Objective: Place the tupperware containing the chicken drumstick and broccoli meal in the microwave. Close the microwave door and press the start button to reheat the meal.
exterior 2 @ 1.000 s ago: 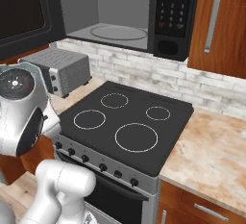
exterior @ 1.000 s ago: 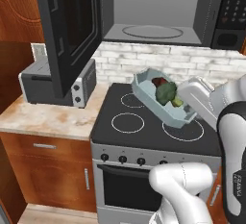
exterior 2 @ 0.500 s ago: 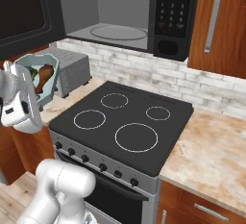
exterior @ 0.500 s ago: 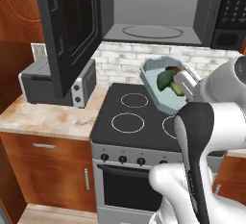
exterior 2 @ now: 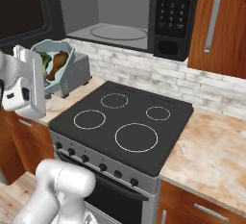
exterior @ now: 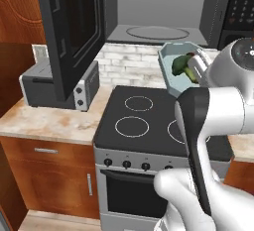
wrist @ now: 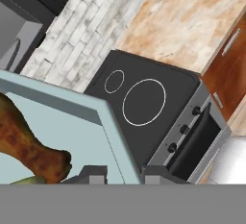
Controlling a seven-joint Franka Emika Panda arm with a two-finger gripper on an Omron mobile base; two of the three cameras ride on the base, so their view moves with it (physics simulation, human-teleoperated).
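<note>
While tilted above stove, tupperware (wrist: 72, 122) sits clamped betw gripper (wrist: 124, 174) fingers.

A home kitchen (rendered): stove (exterior: 149, 121), microwave (exterior 2: 139, 14), wooden cabinets (exterior 2: 216, 23).

one tupperware (exterior 2: 61, 54), one drumstick (exterior 2: 56, 63), four burners (exterior 2: 136, 137)

Tupperware (wrist: 72, 122) wall between the gripper (wrist: 126, 172) tips at lower left; chicken drumstick (wrist: 29, 146) inside; stove (wrist: 144, 103) centre frame.
</note>
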